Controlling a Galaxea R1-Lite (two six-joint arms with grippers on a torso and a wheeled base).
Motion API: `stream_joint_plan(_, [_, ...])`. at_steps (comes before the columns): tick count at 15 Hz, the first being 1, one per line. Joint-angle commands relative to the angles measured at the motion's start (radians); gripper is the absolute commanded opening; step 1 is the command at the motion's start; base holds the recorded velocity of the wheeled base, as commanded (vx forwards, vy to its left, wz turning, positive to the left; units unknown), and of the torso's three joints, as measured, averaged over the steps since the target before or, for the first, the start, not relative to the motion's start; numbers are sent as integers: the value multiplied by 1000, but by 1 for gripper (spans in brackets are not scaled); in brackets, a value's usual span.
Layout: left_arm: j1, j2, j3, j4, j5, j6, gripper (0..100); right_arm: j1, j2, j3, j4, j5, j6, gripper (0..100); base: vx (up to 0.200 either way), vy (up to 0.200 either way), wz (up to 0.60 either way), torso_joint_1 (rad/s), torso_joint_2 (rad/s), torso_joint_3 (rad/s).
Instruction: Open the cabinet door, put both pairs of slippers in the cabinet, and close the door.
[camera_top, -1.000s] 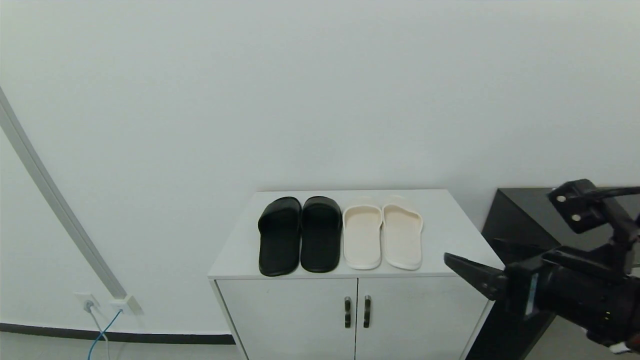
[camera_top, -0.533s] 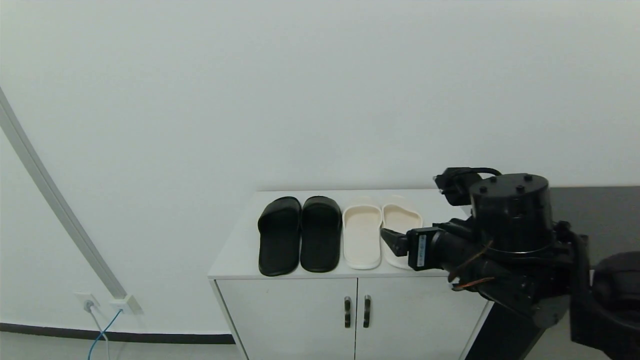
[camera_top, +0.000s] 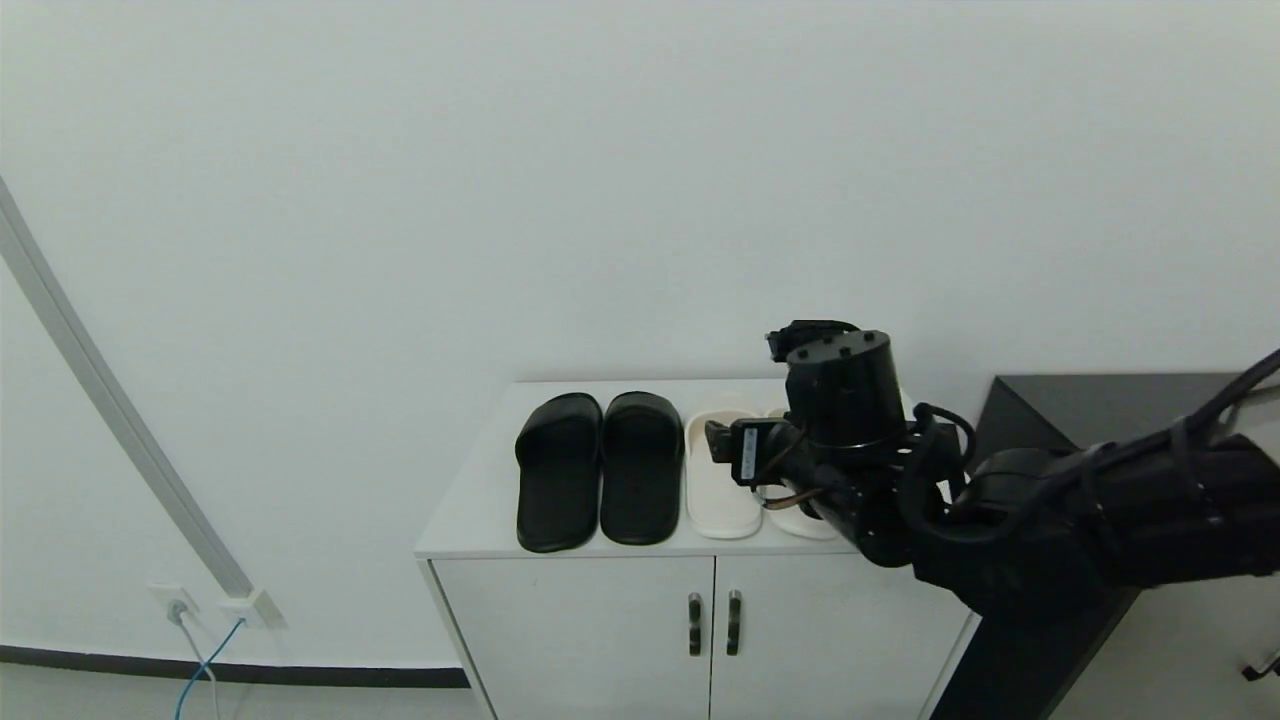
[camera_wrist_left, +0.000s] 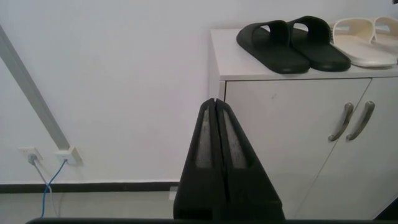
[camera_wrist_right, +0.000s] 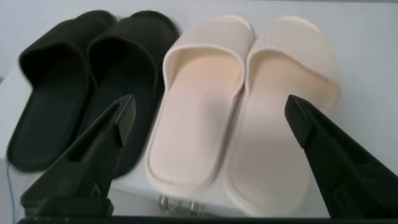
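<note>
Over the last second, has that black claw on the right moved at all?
Yes. The right gripper swung left, from beside the right front corner of the cabinet to above the white slippers on top.

Black right arm (camera_top: 1050, 530) bears screws (camera_top: 840, 350), cables (camera_top: 960, 425), tapered claw (camera_wrist_right: 209, 104)

Perhaps a plain room in a home or office: bare white wall (camera_top: 640, 180), sockets (camera_top: 168, 601), small white cabinet (camera_top: 570, 640).
</note>
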Motion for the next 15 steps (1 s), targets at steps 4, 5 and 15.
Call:
stream_joint_plan(4, [0, 1, 0, 0, 0, 0, 0, -35, 174, -160, 30, -19, -1, 100, 0, 0, 0, 0, 0, 0])
stream_joint_plan(5, [0, 1, 0, 0, 0, 0, 0, -43, 193, -183, 30, -22, -1, 100, 0, 0, 0, 0, 0, 0])
stream_joint_plan(15, [0, 1, 0, 0, 2, -5, 0, -100, 335, -373, 103, -90, -4, 100, 0, 0, 0, 0, 0, 0])
